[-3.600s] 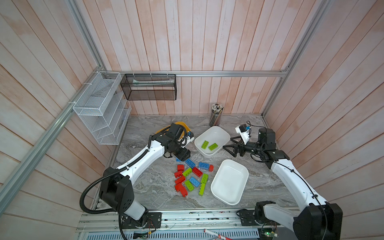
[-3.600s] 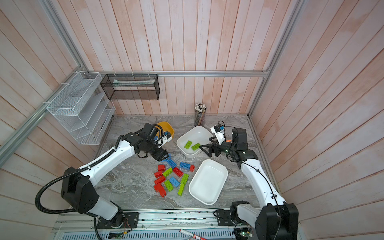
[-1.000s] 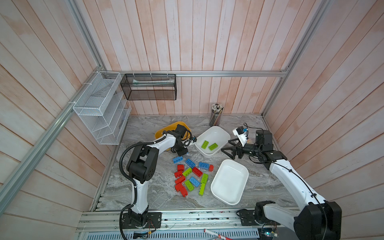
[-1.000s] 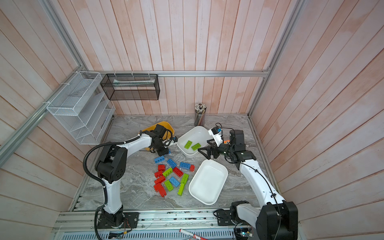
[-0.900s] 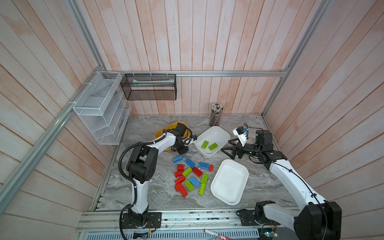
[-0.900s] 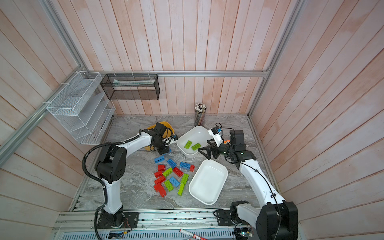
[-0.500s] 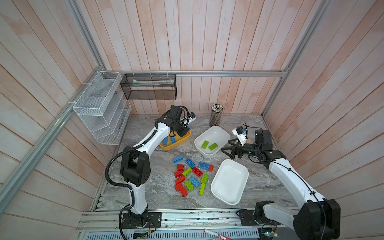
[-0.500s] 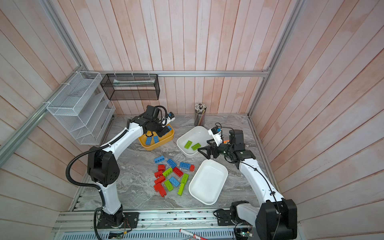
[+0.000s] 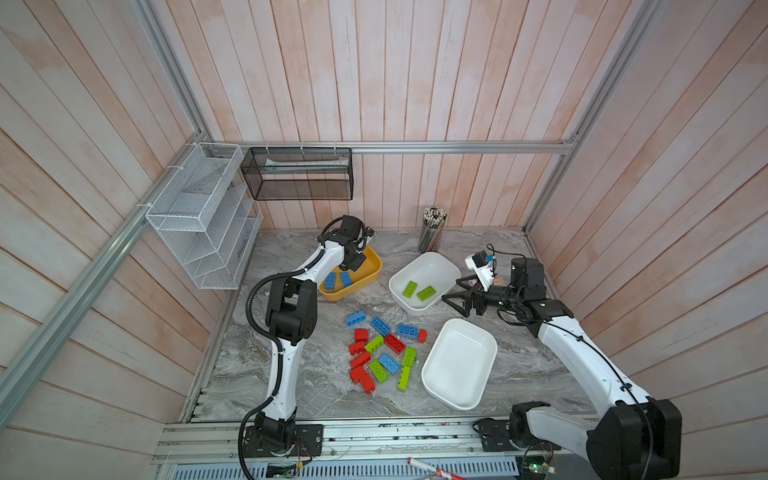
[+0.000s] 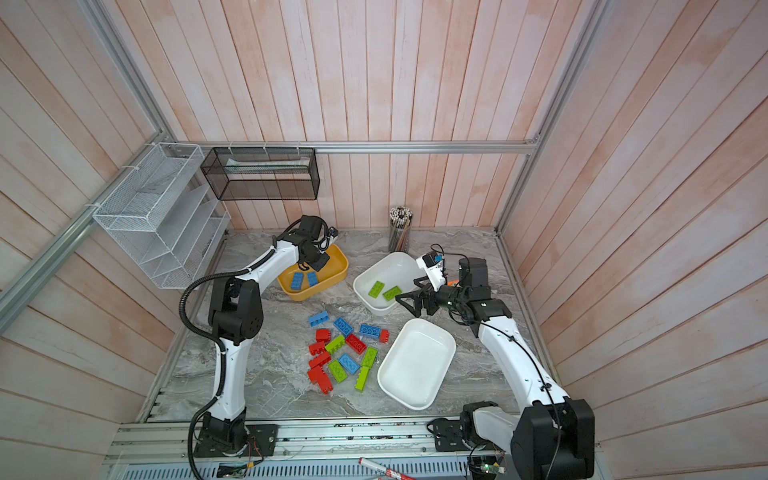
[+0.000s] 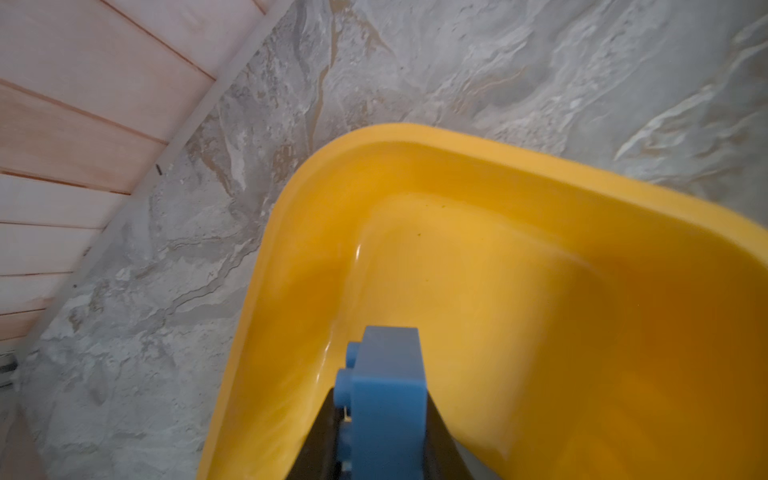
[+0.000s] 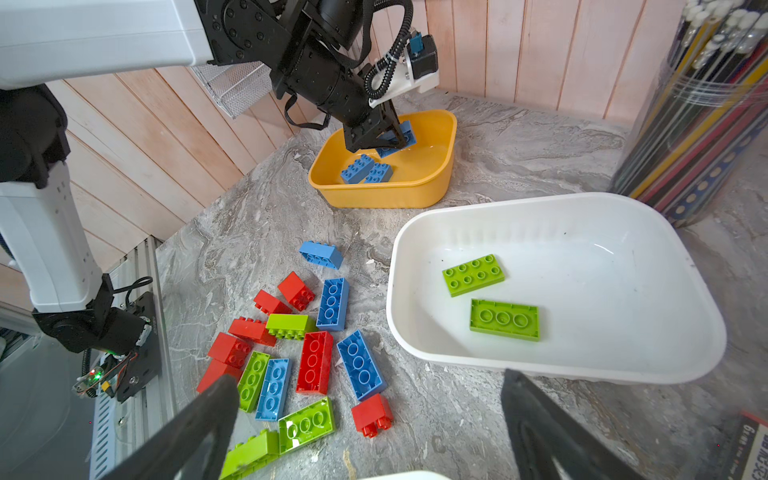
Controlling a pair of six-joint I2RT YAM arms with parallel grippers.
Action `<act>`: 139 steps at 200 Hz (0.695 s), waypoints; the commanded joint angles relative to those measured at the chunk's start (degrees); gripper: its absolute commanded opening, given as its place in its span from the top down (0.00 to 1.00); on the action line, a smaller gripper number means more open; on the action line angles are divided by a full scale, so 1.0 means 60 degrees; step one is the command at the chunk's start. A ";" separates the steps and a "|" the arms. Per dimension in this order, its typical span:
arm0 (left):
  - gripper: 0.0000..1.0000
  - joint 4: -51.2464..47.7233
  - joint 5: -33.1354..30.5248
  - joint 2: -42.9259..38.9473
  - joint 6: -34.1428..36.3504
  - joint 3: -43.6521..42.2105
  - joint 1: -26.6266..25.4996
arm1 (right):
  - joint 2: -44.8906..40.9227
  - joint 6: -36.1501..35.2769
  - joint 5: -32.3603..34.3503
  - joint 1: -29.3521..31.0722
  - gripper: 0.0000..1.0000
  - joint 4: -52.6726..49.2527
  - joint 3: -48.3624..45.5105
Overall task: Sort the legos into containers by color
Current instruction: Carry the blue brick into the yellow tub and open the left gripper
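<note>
I've got the left hand (image 9: 355,262) clenched on one blue brick (image 11: 386,395), hanging over the back end of the yellow tub (image 9: 337,296), inside its rim line, with the brick clear of the tub floor. Below it, two more blue bricks (image 9: 338,279) lie flat side by side in that tub, so that's three blue there counting the one I'm carrying. Three tubs in all: the yellow one, the far white tub (image 9: 432,266) with two green bricks (image 9: 410,288) lying in it, and the near white tub (image 9: 457,365) just beside the loose pile. My right hand (image 9: 455,305) is spread wide with nothing in it, hovering off the surface (image 9: 291,374) at the near edge of the far white tub, between the two white ones. Out on the surface I count four loose blue bricks (image 9: 380,325), four loose green bricks (image 9: 374,344) and seven loose red bricks (image 9: 395,343), bunched together and many of them touching, between the left arm and the near white tub.
</note>
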 commanded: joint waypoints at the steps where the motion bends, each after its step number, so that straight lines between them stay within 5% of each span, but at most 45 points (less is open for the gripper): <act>1: 0.74 0.0467 -0.0781 0.0168 0.0379 -0.0129 0.0094 | 0.0004 -0.0134 0.0044 -0.0041 0.02 -0.0214 0.0197; 35: 0.71 0.0406 -0.1056 0.0249 0.0587 -0.0335 0.0129 | -0.0005 -0.0030 -0.0010 -0.0036 0.02 -0.0137 0.0136; 66: 0.59 -0.0025 -0.0826 0.0092 0.0374 -0.0398 0.0169 | -0.0114 -0.0044 -0.0002 -0.0043 0.02 -0.0207 0.0148; 86: 0.46 -0.0437 -0.0310 -0.0343 -0.0018 -0.0367 0.0145 | -0.0153 -0.0087 -0.0014 -0.0042 0.02 -0.0327 0.0220; 139: 0.35 -0.1296 0.1888 -0.2758 -0.1051 -0.2036 -0.0200 | -0.0241 -0.0092 0.0048 -0.0054 0.02 -0.0410 0.0298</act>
